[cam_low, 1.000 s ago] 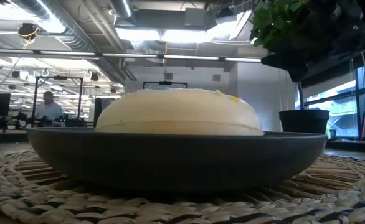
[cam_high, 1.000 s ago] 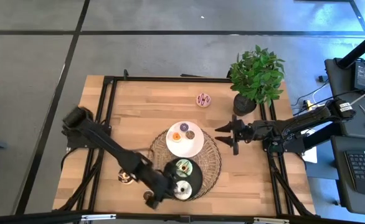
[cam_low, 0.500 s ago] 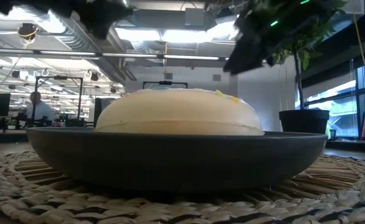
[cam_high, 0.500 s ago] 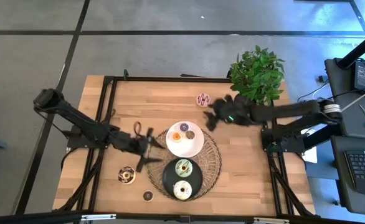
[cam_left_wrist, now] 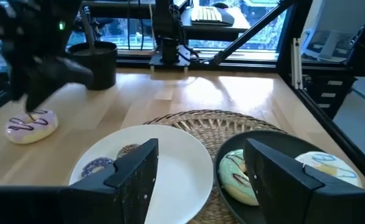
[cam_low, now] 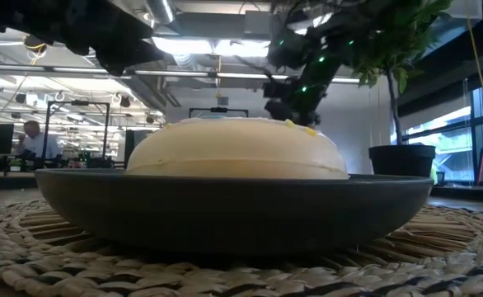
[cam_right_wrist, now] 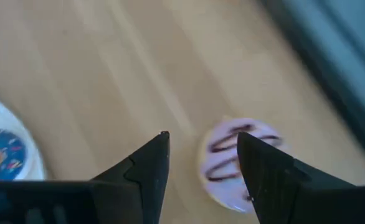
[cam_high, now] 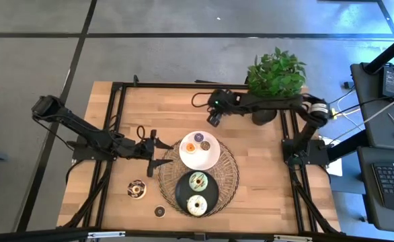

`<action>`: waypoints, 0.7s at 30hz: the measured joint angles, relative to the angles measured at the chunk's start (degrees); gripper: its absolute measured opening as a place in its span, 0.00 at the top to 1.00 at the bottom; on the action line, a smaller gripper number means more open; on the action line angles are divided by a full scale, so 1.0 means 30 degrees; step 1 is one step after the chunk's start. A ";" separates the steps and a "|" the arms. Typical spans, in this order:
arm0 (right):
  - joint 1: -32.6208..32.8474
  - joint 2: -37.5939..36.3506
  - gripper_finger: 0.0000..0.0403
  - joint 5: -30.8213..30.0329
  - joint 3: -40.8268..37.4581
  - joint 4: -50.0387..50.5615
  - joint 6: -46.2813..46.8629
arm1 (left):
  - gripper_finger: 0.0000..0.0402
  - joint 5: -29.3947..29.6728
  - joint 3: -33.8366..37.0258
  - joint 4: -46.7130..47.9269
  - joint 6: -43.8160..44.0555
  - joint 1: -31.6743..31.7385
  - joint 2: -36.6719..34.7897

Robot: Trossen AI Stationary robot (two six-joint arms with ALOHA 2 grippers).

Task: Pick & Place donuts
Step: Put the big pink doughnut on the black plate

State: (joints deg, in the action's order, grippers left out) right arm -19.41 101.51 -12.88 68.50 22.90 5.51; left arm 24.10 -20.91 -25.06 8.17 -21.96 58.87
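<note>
The pink-striped donut (cam_right_wrist: 241, 158) lies flat on the bare wood near the table's far edge; in the high view my right arm hides it. My right gripper (cam_right_wrist: 202, 135) is open above it, one finger beside the donut and one over it. My left gripper (cam_high: 153, 149) is open and level at the left rim of the woven mat, facing the white plate (cam_high: 210, 158). That plate carries a purple mini (cam_high: 199, 137), an orange mini (cam_high: 205, 145) and a brown one (cam_high: 189, 148). The black plate (cam_high: 181, 195) holds a green donut (cam_high: 198, 180) and a cream donut (cam_high: 197, 204).
A chocolate donut (cam_high: 137, 189) and a brown mini (cam_high: 159, 211) lie on the wood near the table's near-left corner. A potted plant (cam_high: 276, 81) stands at the far right corner, close to my right arm. Both plates sit on the round woven mat (cam_high: 230, 168).
My left gripper has drawn back from over the black plate's near side, toward the far and left edges, and now stands level at the mat's left rim. My right gripper has swung from right of the white plate toward the far edge, to above the pink-striped donut.
</note>
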 joint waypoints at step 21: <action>-0.1606 0.3387 0.59 0.0677 0.0726 0.1229 -0.1398 | 0.43 -0.0256 0.0022 0.0545 -0.0132 0.0000 0.0007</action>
State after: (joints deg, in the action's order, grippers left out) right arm -24.23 111.67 -10.85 70.67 26.59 1.31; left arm 23.33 -20.84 -23.43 7.77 -21.96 58.89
